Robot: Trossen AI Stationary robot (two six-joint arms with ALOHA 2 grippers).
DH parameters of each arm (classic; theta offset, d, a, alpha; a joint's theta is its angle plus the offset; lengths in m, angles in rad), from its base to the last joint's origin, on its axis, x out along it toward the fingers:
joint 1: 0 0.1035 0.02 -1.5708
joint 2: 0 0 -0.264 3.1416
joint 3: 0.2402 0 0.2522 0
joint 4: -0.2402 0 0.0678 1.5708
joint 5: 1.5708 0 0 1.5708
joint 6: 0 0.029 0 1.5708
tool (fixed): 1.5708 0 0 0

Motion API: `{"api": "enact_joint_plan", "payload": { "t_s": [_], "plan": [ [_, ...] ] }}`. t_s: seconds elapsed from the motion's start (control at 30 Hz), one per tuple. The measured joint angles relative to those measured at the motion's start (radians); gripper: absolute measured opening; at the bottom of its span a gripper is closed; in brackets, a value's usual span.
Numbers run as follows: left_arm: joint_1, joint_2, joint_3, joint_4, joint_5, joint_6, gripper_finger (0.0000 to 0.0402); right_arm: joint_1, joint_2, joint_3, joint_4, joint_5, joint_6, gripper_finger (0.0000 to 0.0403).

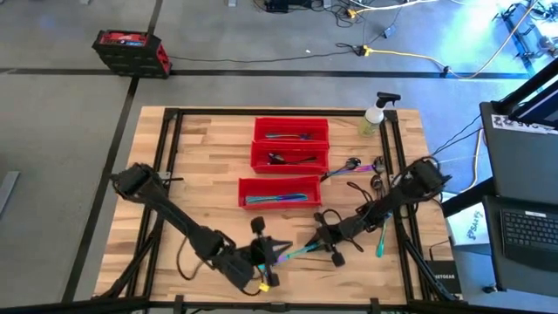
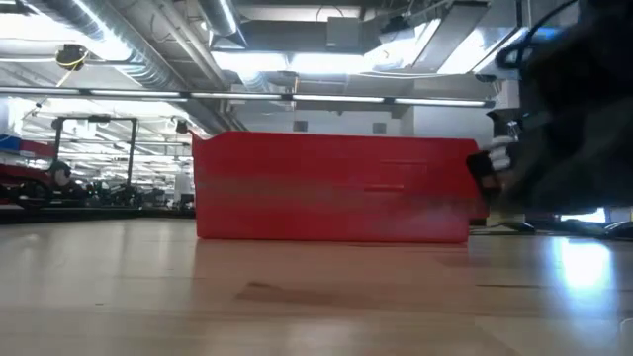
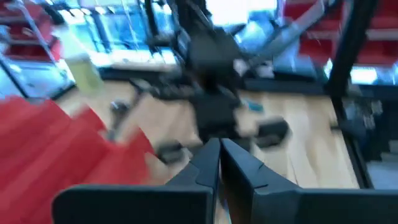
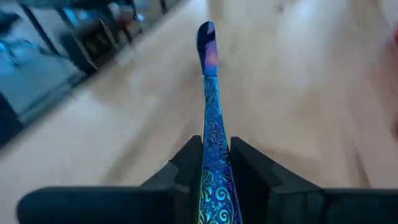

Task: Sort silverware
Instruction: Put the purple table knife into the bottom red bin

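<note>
Three red bins (image 1: pixel 291 131) stacked toward the table's far side, each already holding silverware; more loose pieces (image 1: pixel 366 166) just beside the right arm's base. Between both arms, near the table's front edge, one iridescent utensil (image 1: pixel 296 253), long axis running level from right gripper (image 1: pixel 327 237) toward left gripper (image 1: pixel 272 253). Right fingers (image 4: pixel 186 163) clamped on its patterned handle (image 4: pixel 211 134), free tip aimed at the left tool. Left fingers (image 3: pixel 208 165) pressed together, apparently on nothing. Likely a handover; nearest bin (image 1: pixel 279 191) roughly equally close to both.
</note>
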Motion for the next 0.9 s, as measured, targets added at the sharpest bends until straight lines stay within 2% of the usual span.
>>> {"api": "enact_joint_plan", "payload": {
  "t_s": [0.23,0.37,0.63,0.7,0.8,0.9],
  "plan": [
    [-0.005,-0.132,0.030,0.019,-0.036,0.265,0.0000,0.031,-0.122,0.074,-0.172,0.002,-0.017,0.0051],
    [-0.011,-0.189,0.033,0.098,-0.051,0.364,0.0000,0.031,-0.177,0.132,-0.322,0.010,-0.058,0.0051],
    [-0.051,-0.208,0.031,0.184,-0.053,0.559,0.0000,0.013,-0.268,0.304,-0.677,0.064,-0.144,0.0053],
    [-0.061,-0.208,0.031,0.184,-0.053,0.575,0.0000,-0.001,-0.276,0.360,-0.771,0.075,-0.160,0.0053],
    [-0.070,-0.209,0.031,0.180,-0.053,0.520,0.0000,-0.027,-0.276,0.432,-0.892,0.081,-0.171,0.0053],
    [-0.074,-0.220,0.031,0.175,-0.053,0.494,0.0000,-0.053,-0.276,0.490,-0.948,0.081,-0.189,0.0054]
  ]
}}
